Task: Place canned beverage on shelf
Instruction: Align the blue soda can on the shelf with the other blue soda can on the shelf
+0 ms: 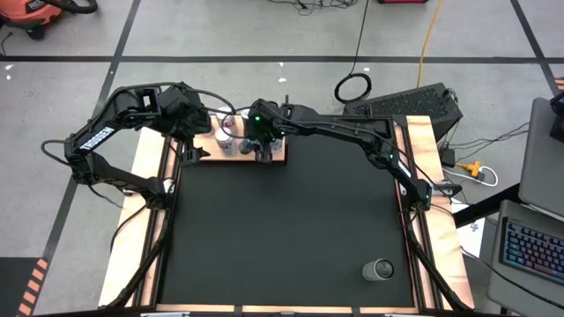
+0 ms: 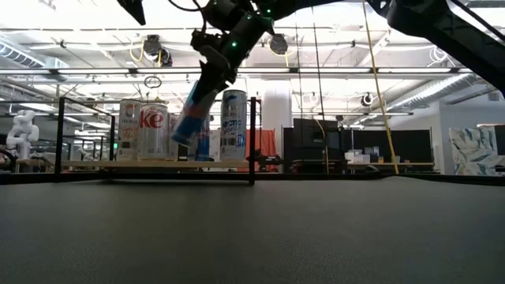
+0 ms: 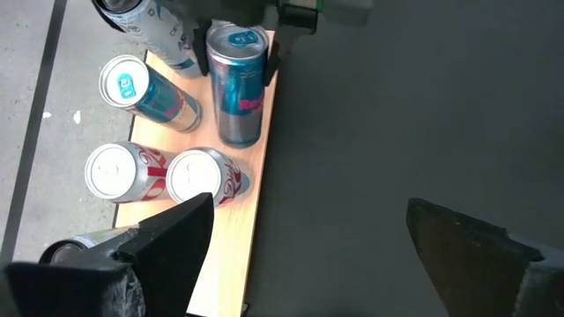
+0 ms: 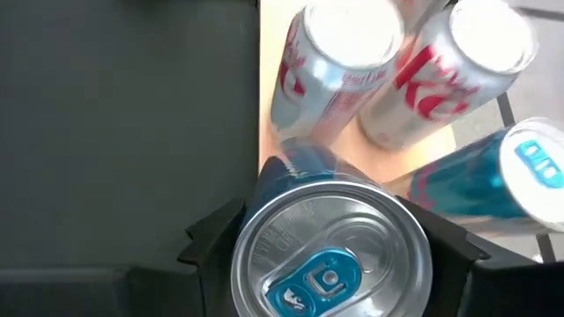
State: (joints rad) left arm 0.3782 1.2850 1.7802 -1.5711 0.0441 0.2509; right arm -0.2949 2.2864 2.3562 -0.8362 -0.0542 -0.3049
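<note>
Right gripper [image 1: 263, 145] clamped on a blue can [image 2: 192, 110], holding it tilted above the shelf [image 1: 280, 155] at the mat's [image 1: 291, 238] far edge, its foot low over the board near the front edge. Crowded board beneath: two silver cans [image 3: 119, 170] with red lettering, reading "ke" in the low view, standing side by side; a teal can [image 3: 150, 91] just beside them; a tall pale can [image 2: 233, 125] with small blue print, too fine to read, at the right end by the black upright [image 2: 252, 140]. Red marking on the held can's side seen from the left wrist view, not legible. Little bare wood left around the held can, neighbours close on the far side. Left gripper [image 3: 300, 255] hovering over the shelf's left end, fingers [image 3: 181, 238] spread wide, holding nothing. Well apart, near the mat's front right corner, another can [image 1: 380, 269] on its own.
</note>
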